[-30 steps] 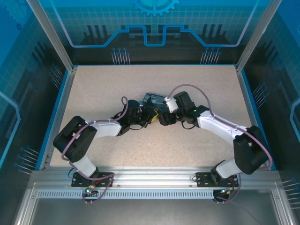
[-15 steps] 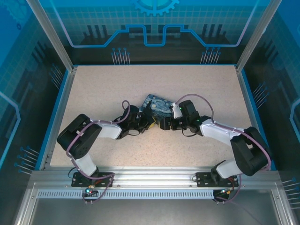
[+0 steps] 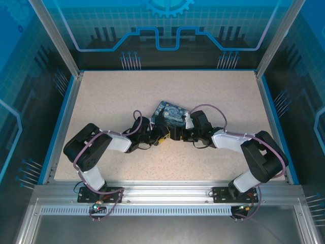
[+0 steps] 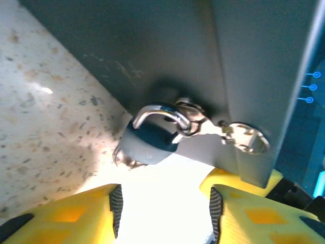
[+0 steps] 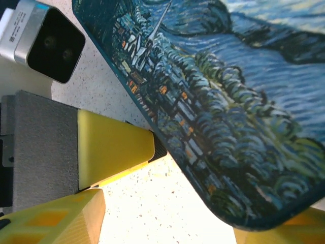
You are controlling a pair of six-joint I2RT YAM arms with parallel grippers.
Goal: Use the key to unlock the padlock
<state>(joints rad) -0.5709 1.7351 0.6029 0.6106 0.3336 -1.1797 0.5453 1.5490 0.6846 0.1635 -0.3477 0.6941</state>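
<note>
Padlock (image 4: 148, 138) just ahead of the spread-fingered left hand (image 4: 166, 211)

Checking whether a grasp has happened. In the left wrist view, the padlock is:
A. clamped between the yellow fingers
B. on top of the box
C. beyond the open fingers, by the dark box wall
C: the padlock sits past the left gripper, whose jaws stand apart, close beside the box wall.

Swirl-printed blue box (image 3: 171, 111), speckled table (image 3: 111, 91)
</note>
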